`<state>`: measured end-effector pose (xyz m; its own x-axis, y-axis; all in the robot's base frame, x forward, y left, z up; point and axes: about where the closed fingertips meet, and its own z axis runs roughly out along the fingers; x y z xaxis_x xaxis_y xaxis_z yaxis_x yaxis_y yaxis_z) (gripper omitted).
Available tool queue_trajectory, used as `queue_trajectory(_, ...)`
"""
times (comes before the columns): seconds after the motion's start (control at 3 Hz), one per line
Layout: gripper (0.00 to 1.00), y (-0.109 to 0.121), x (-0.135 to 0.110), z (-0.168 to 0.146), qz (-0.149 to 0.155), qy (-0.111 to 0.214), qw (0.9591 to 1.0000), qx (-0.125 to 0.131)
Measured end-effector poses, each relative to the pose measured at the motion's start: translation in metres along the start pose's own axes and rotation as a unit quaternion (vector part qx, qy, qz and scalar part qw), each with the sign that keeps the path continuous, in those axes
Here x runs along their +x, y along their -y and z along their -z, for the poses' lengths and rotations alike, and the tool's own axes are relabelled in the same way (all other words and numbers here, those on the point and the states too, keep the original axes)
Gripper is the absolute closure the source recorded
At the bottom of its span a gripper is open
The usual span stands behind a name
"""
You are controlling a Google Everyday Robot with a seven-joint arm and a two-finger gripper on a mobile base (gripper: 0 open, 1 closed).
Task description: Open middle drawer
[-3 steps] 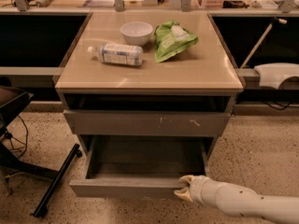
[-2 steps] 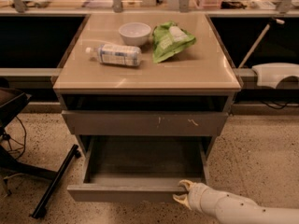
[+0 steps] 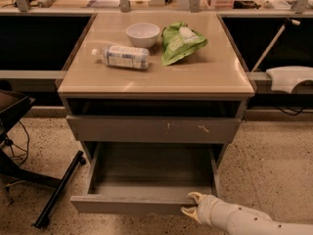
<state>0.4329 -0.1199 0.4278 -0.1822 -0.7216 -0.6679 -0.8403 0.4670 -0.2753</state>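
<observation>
The middle drawer (image 3: pixel 132 204) is a plain grey flat front, pulled well out of the cabinet so its empty grey box interior shows. My gripper (image 3: pixel 192 204) is at the right end of the drawer's front panel, low in the view. One finger is hooked over the panel's top edge and the other is against its outer face, so the gripper is shut on the panel. My white arm (image 3: pixel 254 222) runs off to the lower right.
Above is a grey drawer front with white scratch marks (image 3: pixel 154 129), only slightly out. On the tan top (image 3: pixel 220 77) are a white bowl (image 3: pixel 143 34), a lying plastic bottle (image 3: pixel 122 57) and a green bag (image 3: pixel 180 43). Black chair legs (image 3: pixel 56 192) are on the floor at the left.
The middle drawer has slid a little further out toward the camera. My gripper has moved back with it, still on the front panel.
</observation>
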Motion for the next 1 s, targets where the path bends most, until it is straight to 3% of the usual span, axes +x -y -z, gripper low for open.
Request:
queue_trajectory(0.33, 1.00, 0.001, 0.000, 0.001, 0.000, 0.000, 1.0000, 0.000)
queue_trajectory(0.67, 1.00, -0.022, 0.015, 0.009, -0.002, 0.005, 1.0000, 0.001)
queue_trajectory(1.0, 1.00, -0.019, 0.010, 0.012, -0.002, 0.005, 1.0000, 0.001)
